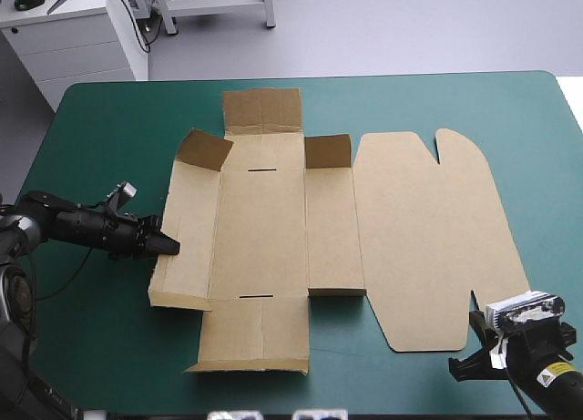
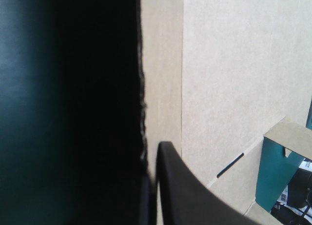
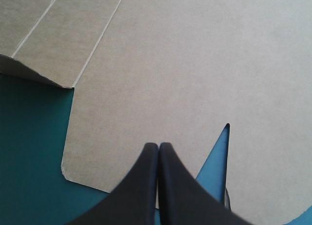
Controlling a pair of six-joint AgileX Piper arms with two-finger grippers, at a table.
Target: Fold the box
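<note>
Brown box (image 1: 264,229) lies mostly flat at the centre of the table (image 1: 118,128), left gripper (image 1: 171,247) pinching its nine o'clock edge, right gripper (image 3: 158,146) closed empty at five o'clock; lifting that wall could drag the unpinned sheet sideways.

Left arm (image 1: 77,224): you'll see a matte black, jointed tubular limb, thicker behind the hand.
Left gripper (image 2: 157,161): your two broad black fin-shaped fingers, curved and smooth-faced.
Right arm (image 1: 560,388): black casing; just behind the hand sits a yellow sticker (image 1: 553,371) with black marks.
Right gripper (image 3: 158,148): matching black fins, tapering to rounded tips.
</note>
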